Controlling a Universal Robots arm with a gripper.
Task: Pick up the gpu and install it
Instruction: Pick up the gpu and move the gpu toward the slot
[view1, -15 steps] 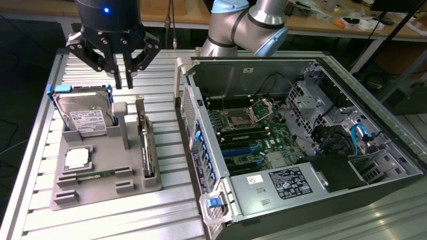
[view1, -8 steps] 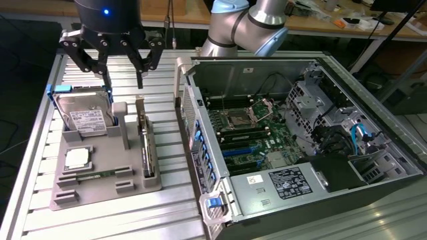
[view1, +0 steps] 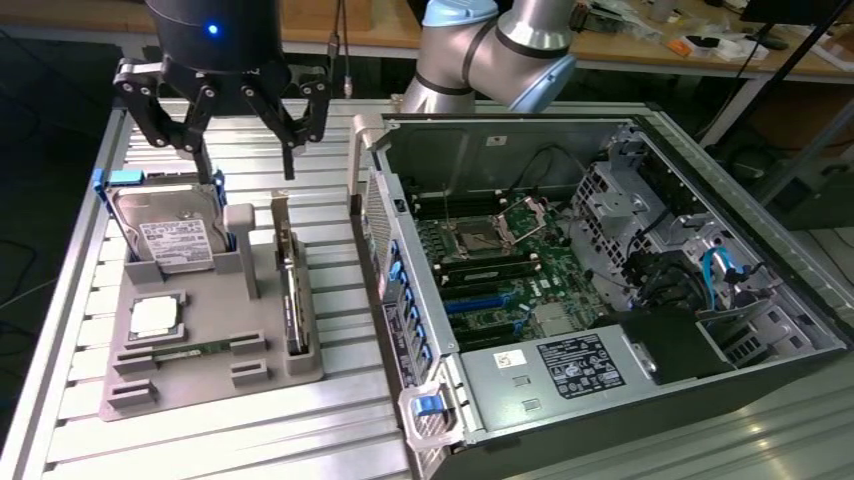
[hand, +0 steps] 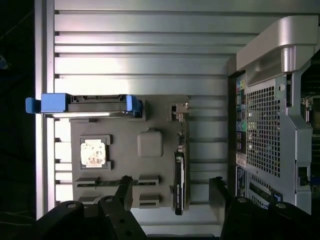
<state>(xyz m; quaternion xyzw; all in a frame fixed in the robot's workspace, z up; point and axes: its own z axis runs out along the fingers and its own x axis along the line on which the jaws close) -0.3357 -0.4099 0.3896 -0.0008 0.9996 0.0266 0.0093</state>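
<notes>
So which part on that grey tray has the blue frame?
The hard drive, standing upright on edge; the gpu, the square processor chip and the memory stick show no blue.

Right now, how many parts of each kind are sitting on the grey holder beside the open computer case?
hard drive: 1
processor chip: 1
memory stick: 1
gpu: 1
Total: 4
</notes>
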